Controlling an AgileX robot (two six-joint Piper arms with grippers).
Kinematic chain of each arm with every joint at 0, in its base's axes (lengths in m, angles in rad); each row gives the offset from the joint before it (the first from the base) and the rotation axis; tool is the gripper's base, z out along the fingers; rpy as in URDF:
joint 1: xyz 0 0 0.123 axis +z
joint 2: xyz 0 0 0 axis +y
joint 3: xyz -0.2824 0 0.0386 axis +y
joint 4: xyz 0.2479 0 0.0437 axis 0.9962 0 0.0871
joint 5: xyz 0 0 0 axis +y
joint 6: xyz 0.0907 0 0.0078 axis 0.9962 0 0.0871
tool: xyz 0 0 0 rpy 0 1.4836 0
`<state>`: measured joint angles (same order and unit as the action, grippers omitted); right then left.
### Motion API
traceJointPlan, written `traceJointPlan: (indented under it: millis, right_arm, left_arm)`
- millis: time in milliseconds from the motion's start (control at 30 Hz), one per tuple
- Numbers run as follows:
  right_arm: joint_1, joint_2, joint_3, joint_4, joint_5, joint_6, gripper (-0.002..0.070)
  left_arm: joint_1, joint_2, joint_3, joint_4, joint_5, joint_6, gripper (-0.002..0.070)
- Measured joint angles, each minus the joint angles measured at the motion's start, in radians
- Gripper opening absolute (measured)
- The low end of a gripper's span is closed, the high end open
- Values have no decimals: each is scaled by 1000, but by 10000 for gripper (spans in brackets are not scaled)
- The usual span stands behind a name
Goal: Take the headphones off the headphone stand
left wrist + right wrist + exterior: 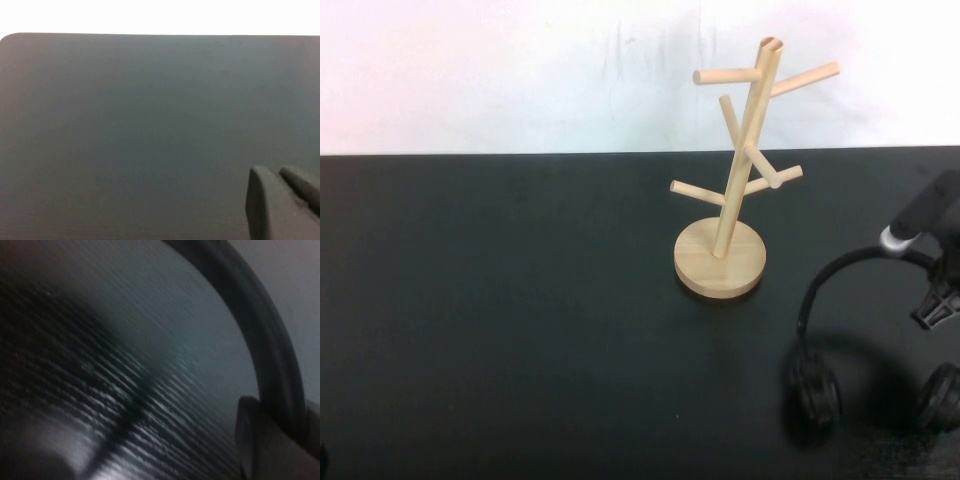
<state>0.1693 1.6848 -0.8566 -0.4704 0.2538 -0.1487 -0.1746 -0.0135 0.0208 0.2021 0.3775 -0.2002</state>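
Stand: the headphone stand point(721, 258), light wood, sits on the dark table point(500, 320) right of centre, toward the far edge; round disc base flat on the surface, slanted pole w/ angled pegs, all pegs bare.
Headphones: the headphones point(865, 258), black, are off the stand, at the table's near right, to the right of & nearer than the base, apart from it.
Headband: thin arc at the top, w/ the cups hanging below it.
Cups: one ear cup at lower left of the arc, the other by the right frame edge; both low at the table, but whether they touch it can't be told from the high view.
Right gripper: the right gripper point(932, 262) is at the far right edge, at the right-hand end of the headband, above the right cup.
Right jaws: narrow, closed on the band; in the right wrist view the headband point(272, 340) runs as a dark curve straight into a finger point(260, 440) at the frame corner.
Left gripper: the left gripper point(287, 200) shows only in the left wrist view, as dark fingertips over bare table.
Left jaws: two tips close together, little gap, holding nothing.
Backdrop: a white wall point(520, 70) runs behind the table's far edge.
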Motion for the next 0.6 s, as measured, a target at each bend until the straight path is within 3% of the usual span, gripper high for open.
traceJointPlan:
  millis: [133,267,367,500,600]
  right_arm:
    - [0,26,0,-4,-44,-1,105]
    - [0,21,-27,-6,-31,28,239]
    - [0,-26,-58,-8,26,77,280]
    - [0,-133,-81,-3,124,137,285]
    - [0,-257,-88,50,210,158,207]
  left_arm:
    - [0,0,0,0,0,0,2]
    - [0,0,0,0,0,0,2]
    - [0,0,0,0,0,0,2]
    - [0,0,0,0,0,0,2]
    - [0,0,0,0,0,0,2]
